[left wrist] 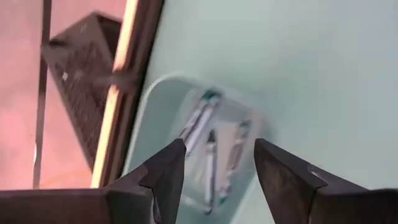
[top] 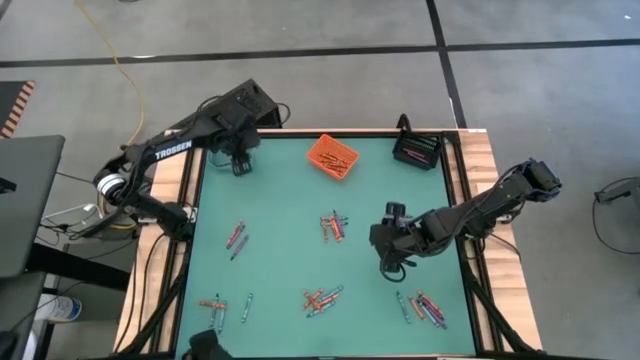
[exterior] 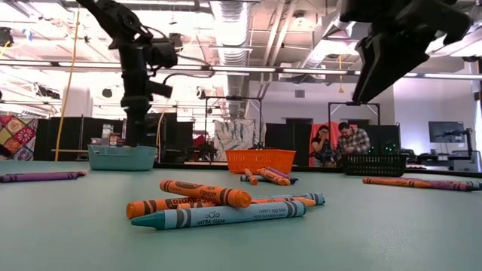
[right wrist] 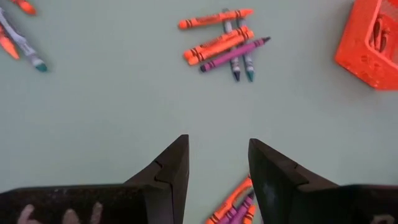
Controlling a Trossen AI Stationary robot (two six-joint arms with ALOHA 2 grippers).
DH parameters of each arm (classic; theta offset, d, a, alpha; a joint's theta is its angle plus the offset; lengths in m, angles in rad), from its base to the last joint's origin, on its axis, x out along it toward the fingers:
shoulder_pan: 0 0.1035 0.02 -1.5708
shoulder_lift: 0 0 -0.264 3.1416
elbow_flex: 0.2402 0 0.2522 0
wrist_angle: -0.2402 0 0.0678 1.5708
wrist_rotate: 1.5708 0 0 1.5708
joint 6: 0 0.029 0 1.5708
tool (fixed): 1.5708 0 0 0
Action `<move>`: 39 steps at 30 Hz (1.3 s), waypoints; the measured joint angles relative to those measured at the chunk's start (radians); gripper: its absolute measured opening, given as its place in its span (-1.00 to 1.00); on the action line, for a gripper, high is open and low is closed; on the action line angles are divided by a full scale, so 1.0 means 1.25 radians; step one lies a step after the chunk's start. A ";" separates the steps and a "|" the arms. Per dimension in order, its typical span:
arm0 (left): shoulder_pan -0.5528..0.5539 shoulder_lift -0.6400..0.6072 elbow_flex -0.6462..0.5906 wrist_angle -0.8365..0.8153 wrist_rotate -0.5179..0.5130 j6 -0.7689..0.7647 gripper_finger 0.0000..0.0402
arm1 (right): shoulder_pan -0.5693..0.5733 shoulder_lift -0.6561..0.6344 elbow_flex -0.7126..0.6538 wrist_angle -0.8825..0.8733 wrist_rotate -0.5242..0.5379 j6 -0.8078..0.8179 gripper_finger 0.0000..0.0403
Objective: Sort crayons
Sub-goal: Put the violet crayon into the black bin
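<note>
Crayons lie in loose clusters on the green mat: one near the middle, one at the front, others at the left and front right. My left gripper hangs open over the teal bin, which holds several blue-grey crayons; nothing is between its fingers. My right gripper is open and empty above the mat at the right. An orange, purple and blue crayon cluster lies ahead of it, and more crayons lie beneath it.
An orange bin with orange crayons stands at the back middle, and a black bin at the back right. The teal bin sits at the back left. Black rails edge the mat. Two people sit far behind the table.
</note>
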 joint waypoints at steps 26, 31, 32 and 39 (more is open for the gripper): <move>-0.664 -0.052 -0.073 0.279 0.085 -0.246 -0.09 | -0.211 0.001 -0.101 -0.194 -0.044 -0.001 -0.22; -0.753 -0.050 -0.117 0.410 0.084 -0.265 -0.09 | -0.291 0.001 -0.142 -0.139 -0.084 -0.070 -0.22; -0.767 -0.049 -0.122 0.430 0.085 -0.265 -0.09 | -0.306 0.001 -0.147 -0.128 -0.091 -0.085 -0.22; -0.838 -0.048 -0.166 0.569 0.084 -0.283 -0.09 | -0.392 0.001 -0.160 -0.075 -0.140 -0.179 -0.28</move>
